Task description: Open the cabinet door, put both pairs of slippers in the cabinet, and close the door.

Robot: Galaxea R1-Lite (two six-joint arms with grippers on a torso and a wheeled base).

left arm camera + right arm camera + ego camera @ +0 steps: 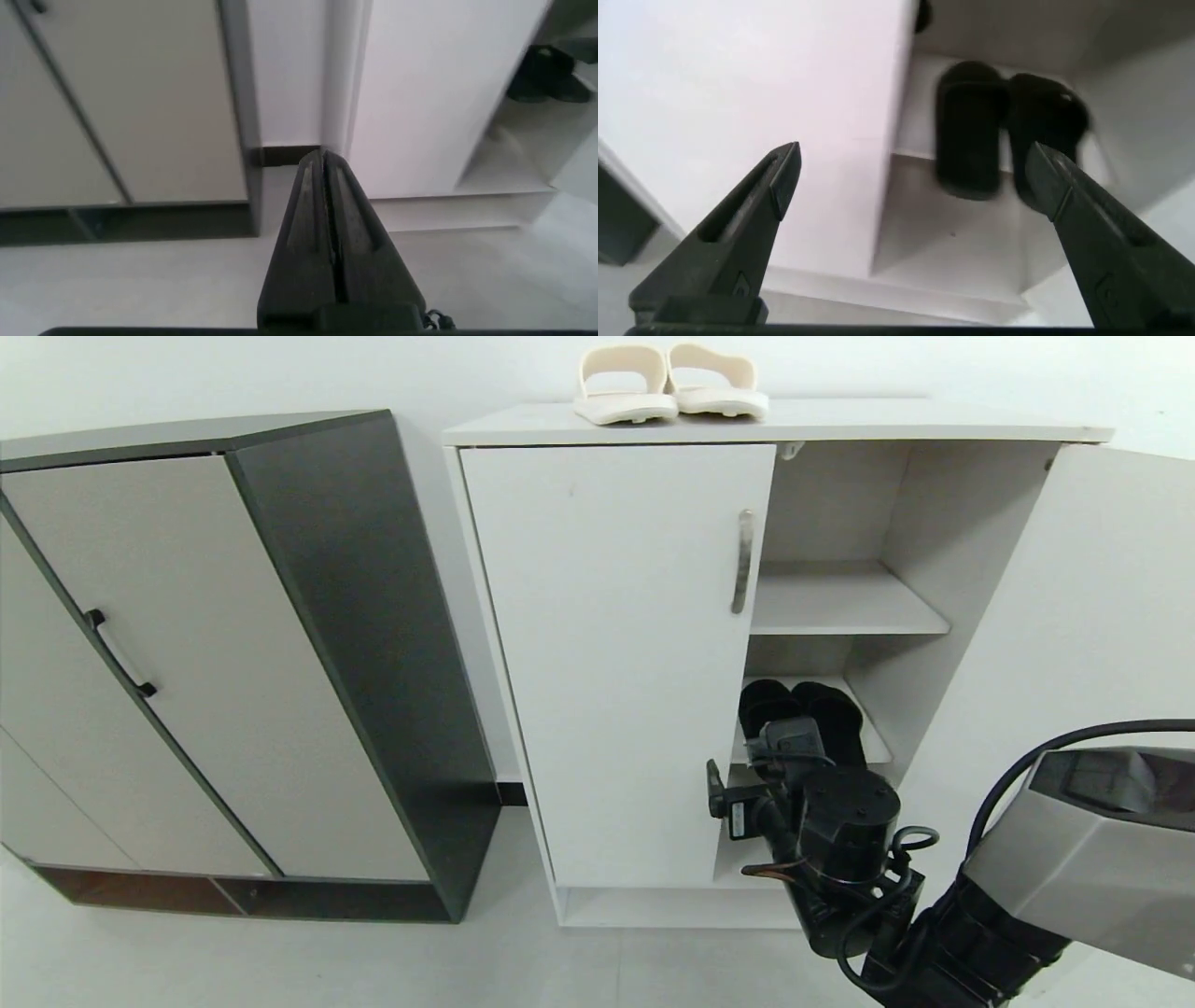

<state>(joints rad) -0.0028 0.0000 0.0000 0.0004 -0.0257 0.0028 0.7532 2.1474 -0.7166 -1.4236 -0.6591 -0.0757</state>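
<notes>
Jaws wide apart, right gripper [913, 154] faces black slippers [971, 131] on the shelf [971, 243] beside the shut door [766, 93]; left gripper [327, 163] closed.

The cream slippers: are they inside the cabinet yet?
No, the cream slippers sit on top of the white cabinet, not on its shelves.

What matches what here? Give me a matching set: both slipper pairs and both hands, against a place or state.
Column 1:
1. black slippers
2. cream slippers
3. left hand
4. right hand

Column 2:
A. shut
B. on top of the white cabinet
C. open, facing the dark pair
D. on a shelf inside the cabinet

Pairs: 1-D, 2-B, 3-A, 4-C
</notes>
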